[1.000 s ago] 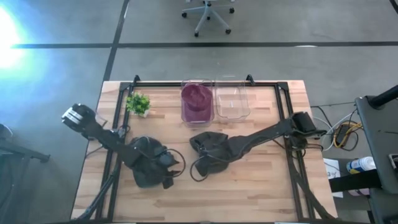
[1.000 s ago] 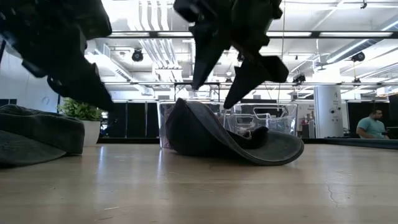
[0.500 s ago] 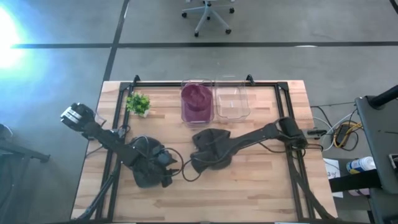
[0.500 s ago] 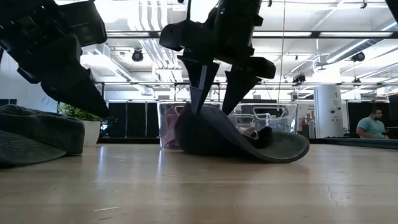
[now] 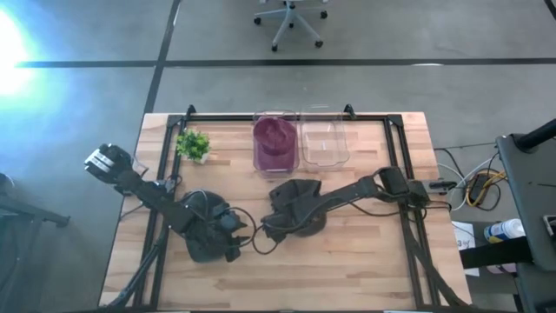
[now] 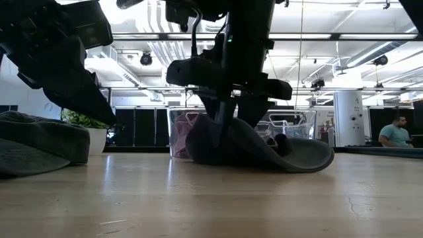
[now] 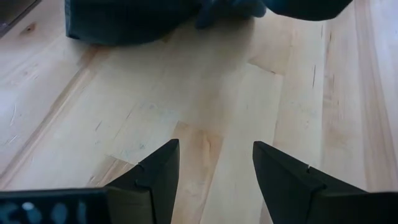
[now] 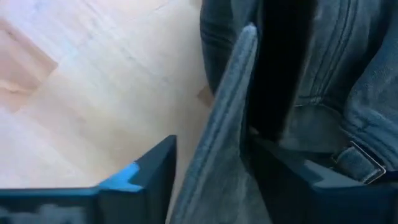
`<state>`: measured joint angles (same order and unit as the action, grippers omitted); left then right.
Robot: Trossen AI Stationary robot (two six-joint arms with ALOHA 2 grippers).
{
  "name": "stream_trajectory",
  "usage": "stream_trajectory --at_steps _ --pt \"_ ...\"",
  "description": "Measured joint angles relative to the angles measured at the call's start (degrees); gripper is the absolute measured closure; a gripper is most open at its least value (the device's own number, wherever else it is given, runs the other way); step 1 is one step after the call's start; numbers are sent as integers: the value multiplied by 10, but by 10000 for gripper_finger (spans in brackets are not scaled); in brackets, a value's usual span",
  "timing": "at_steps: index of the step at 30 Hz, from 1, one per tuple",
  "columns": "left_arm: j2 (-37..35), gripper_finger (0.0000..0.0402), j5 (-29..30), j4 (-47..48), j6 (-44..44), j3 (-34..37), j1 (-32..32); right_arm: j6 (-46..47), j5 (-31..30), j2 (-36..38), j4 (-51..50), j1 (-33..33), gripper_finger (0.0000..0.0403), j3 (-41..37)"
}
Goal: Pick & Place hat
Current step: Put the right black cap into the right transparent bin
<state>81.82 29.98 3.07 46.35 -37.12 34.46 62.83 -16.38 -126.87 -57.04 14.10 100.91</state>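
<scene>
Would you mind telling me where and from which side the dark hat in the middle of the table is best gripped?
Probably by the raised edge of the dark hat, from above. It lies upturned on the table, one edge standing up thin enough to fit between two fingers. The right gripper already straddles that edge, one finger on each side. The left gripper waits open beside the other hat.
</scene>
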Motion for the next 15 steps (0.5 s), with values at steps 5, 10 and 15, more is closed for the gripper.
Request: stream_trajectory --at_steps 5,10,15 --pt "0 205 0 0 -1 0 2 -7 -19 8 -4 -1 305 -1" --pt "-1 205 0 0 -1 0 3 -19 -34 24 -17 0 384 -1" --pt "-20 205 0 1 7 0 7 -32 -20 58 -15 5 390 -1"
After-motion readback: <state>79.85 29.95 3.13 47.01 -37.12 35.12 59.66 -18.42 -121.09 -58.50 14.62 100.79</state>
